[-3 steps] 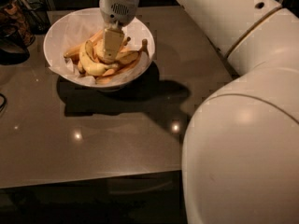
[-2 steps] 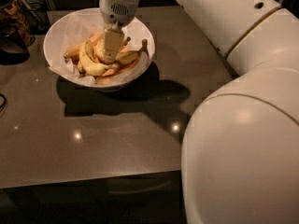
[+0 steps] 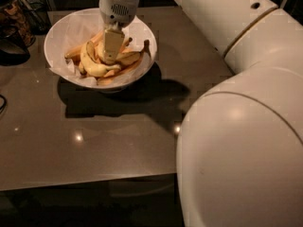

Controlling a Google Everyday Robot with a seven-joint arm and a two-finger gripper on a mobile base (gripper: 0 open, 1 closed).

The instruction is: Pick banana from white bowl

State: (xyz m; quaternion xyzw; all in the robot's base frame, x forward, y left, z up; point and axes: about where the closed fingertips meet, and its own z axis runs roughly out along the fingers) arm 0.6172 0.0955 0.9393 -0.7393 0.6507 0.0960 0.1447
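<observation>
Glossy grey table [image 3: 94,141], dim dark room.

Single cam, high up and close by the robot's arm [image 3: 246,141] (bulking large at right), looks down over the worktop [image 3: 94,145]; pincer [image 3: 112,56] in white bowl [image 3: 64,30], top left.

**Little Shifted in the Last Second**

The gripper [image 3: 111,56], set down among the fruit in the white bowl [image 3: 60,32], showed no visible movement, and the banana [image 3: 96,68] just beside it lay where it had been.
</observation>
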